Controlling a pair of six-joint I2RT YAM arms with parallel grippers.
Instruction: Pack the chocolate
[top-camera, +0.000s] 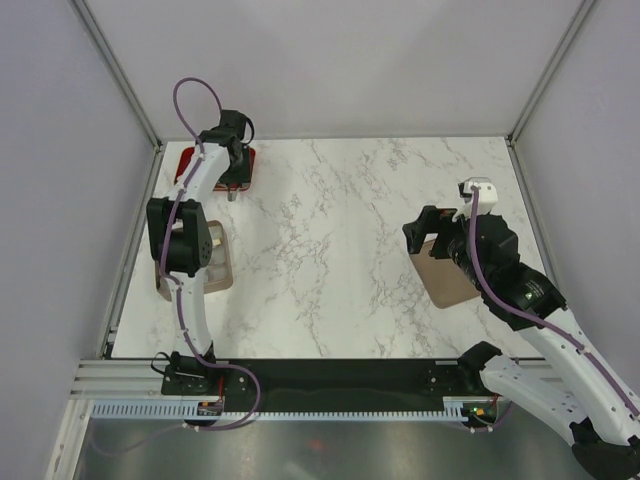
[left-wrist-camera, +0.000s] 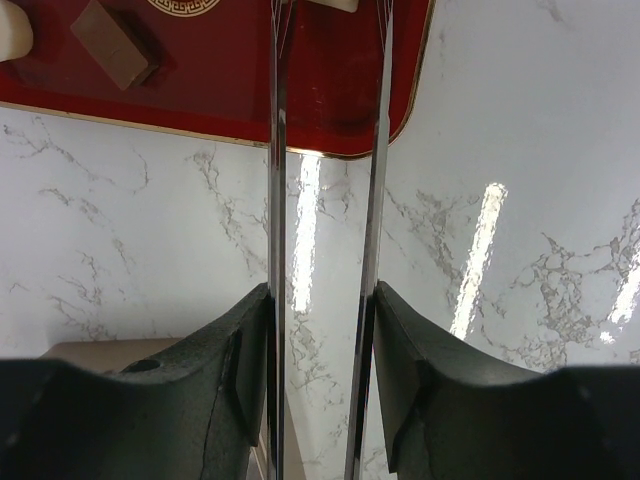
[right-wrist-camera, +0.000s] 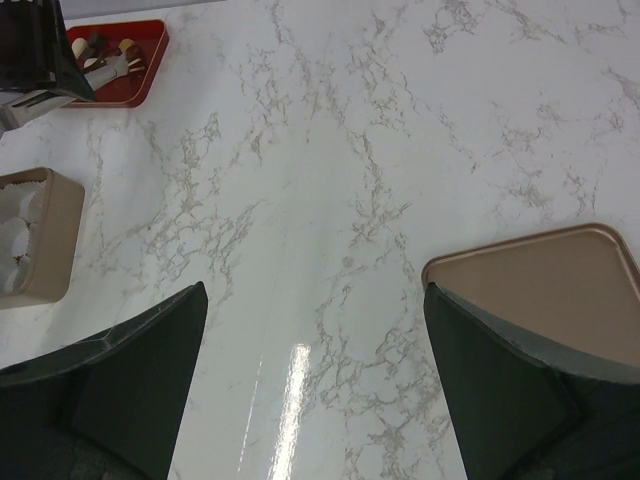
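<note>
Left tool (left-wrist-camera: 327, 30) is hovering over the near corner of the red tray (left-wrist-camera: 200, 90), far left on the surface (top-camera: 350, 220). Its thin blades are sitting slightly apart with the tips cut off by the frame edge, so can't tell if it's pinching anything. Chocolate (left-wrist-camera: 115, 42) is lying in that tray, brown and cream pieces. Right tool (right-wrist-camera: 315, 300) is hanging spread wide, gripping nothing, above the tan lid (right-wrist-camera: 540, 275). Tan box (right-wrist-camera: 30, 235) is sitting on the left side.
</note>
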